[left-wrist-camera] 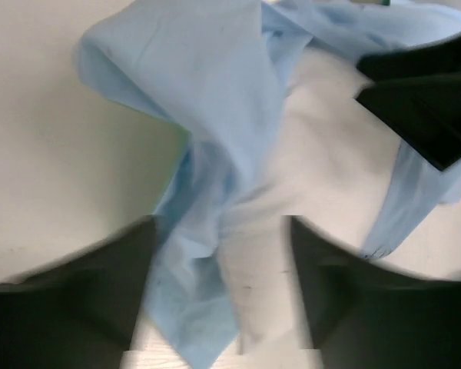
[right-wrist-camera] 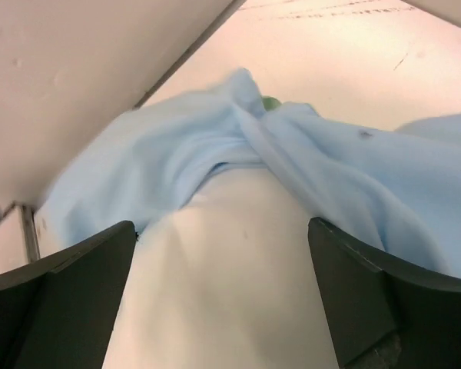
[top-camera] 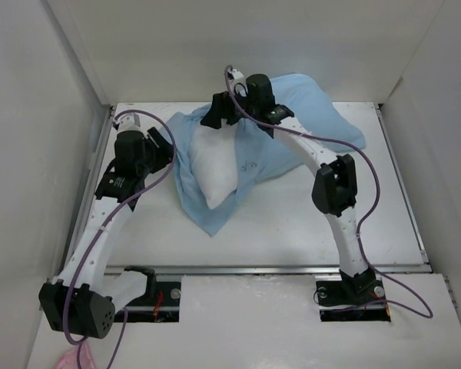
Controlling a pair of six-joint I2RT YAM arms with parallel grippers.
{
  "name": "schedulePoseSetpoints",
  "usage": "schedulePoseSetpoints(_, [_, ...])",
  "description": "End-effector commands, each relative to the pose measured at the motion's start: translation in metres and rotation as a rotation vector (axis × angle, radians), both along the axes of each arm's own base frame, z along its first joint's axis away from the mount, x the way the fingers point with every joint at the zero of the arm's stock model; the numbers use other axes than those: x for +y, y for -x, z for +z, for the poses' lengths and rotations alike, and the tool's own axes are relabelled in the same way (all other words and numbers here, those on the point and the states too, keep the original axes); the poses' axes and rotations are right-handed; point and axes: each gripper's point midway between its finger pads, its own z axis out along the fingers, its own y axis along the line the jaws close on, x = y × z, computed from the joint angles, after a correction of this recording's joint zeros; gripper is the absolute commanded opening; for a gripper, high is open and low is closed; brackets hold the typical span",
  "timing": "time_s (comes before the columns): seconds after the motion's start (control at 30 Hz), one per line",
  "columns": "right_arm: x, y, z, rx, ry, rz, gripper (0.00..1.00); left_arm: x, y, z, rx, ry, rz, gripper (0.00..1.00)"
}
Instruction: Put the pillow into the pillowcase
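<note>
Pillow (top-camera: 215, 165): centre frame on worktop (top-camera: 307, 231), partly sleeved in pillowcase (top-camera: 315, 127). Left hand (left-wrist-camera: 221, 223), right hand (right-wrist-camera: 221, 227): both wide, empty. Recommended: pinch hem only, draw over bare end.

Bright, even white light falls from overhead in the top view. The back wall (top-camera: 238, 46) beyond the far edge of the table (top-camera: 292, 231) is a plain grey-beige, and the arms (top-camera: 100, 223) cast only faint, soft shadows. The left wrist view is smeared by motion blur: the fingers (left-wrist-camera: 77, 300) of the left gripper (left-wrist-camera: 221, 231) and the pillowcase (left-wrist-camera: 207, 100) lose their edges. The right wrist view carries a warm pinkish cast. There the dark fingers (right-wrist-camera: 384, 307) of the right gripper (right-wrist-camera: 221, 231) are fairly sharp, and the pillow (right-wrist-camera: 230, 300) looks flat and featureless.
</note>
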Motion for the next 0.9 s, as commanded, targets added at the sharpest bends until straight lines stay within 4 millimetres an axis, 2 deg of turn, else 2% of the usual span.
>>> schedulePoseSetpoints(0.0, [-0.019,0.025,0.037,-0.183,-0.027,0.229,1.00,0.015,-0.009,0.020,-0.043,-0.023,0.078,0.81])
schedulePoseSetpoints(0.03, [-0.022,0.043,0.012,-0.117,0.030,0.267,1.00,0.014,-0.012,0.021,-0.043,-0.023,0.078,1.00])
schedulePoseSetpoints(0.07, [-0.032,0.050,0.025,-0.226,0.088,0.293,1.00,0.012,-0.013,0.022,-0.043,-0.026,0.063,1.00])
schedulePoseSetpoints(0.1, [-0.035,0.057,0.024,-0.247,0.133,0.285,1.00,0.012,-0.013,0.022,-0.043,-0.026,0.063,1.00])
schedulePoseSetpoints(0.13, [-0.040,0.060,0.009,-0.263,0.222,0.252,1.00,0.010,-0.012,0.018,-0.033,-0.023,0.052,1.00])
schedulePoseSetpoints(0.17, [-0.051,0.075,0.023,-0.311,0.280,0.246,1.00,0.009,-0.009,0.007,-0.004,-0.024,0.042,1.00])
schedulePoseSetpoints(0.2, [-0.056,0.078,0.022,-0.388,0.358,0.244,1.00,0.006,-0.007,0.001,0.011,-0.019,0.027,1.00])
schedulePoseSetpoints(0.23, [-0.057,0.087,0.016,-0.433,0.457,0.222,1.00,0.007,-0.004,-0.008,0.038,-0.024,0.026,1.00])
schedulePoseSetpoints(0.27, [-0.068,0.102,0.008,-0.446,0.539,0.223,1.00,0.005,0.003,-0.029,0.093,-0.017,0.023,1.00])
schedulePoseSetpoints(0.33, [-0.076,0.115,-0.009,-0.489,0.681,0.229,1.00,0.006,0.013,-0.049,0.143,-0.008,0.033,1.00])
schedulePoseSetpoints(0.37, [-0.075,0.128,-0.029,-0.479,0.764,0.249,1.00,0.004,0.017,-0.061,0.173,0.004,0.028,1.00])
schedulePoseSetpoints(0.4, [-0.080,0.141,-0.036,-0.451,0.805,0.270,1.00,0.000,0.027,-0.080,0.220,0.024,0.013,1.00])
schedulePoseSetpoints(0.5, [-0.067,0.167,-0.064,-0.430,0.867,0.393,1.00,-0.010,0.035,-0.099,0.244,0.072,-0.026,1.00])
schedulePoseSetpoints(0.53, [-0.064,0.168,-0.078,-0.412,0.892,0.409,1.00,-0.013,0.041,-0.111,0.275,0.092,-0.037,1.00])
schedulePoseSetpoints(0.6, [-0.060,0.159,-0.091,-0.420,0.925,0.388,1.00,-0.015,0.042,-0.115,0.279,0.097,-0.044,1.00])
schedulePoseSetpoints(0.63, [-0.051,0.147,-0.099,-0.437,0.928,0.365,1.00,-0.015,0.044,-0.118,0.290,0.105,-0.038,1.00])
schedulePoseSetpoints(0.7, [-0.052,0.125,-0.109,-0.442,0.972,0.252,1.00,-0.015,0.043,-0.110,0.258,0.109,-0.040,1.00])
schedulePoseSetpoints(0.77, [-0.042,0.102,-0.123,-0.454,0.989,0.176,1.00,-0.014,0.043,-0.106,0.242,0.107,-0.034,1.00])
schedulePoseSetpoints(0.8, [-0.041,0.097,-0.129,-0.457,1.001,0.161,0.92,-0.013,0.043,-0.102,0.228,0.109,-0.035,1.00])
schedulePoseSetpoints(0.83, [-0.037,0.087,-0.122,-0.462,0.983,0.135,0.79,-0.013,0.045,-0.104,0.237,0.107,-0.034,1.00])
schedulePoseSetpoints(0.87, [-0.032,0.081,-0.119,-0.460,0.964,0.101,0.59,-0.012,0.045,-0.104,0.236,0.103,-0.026,1.00])
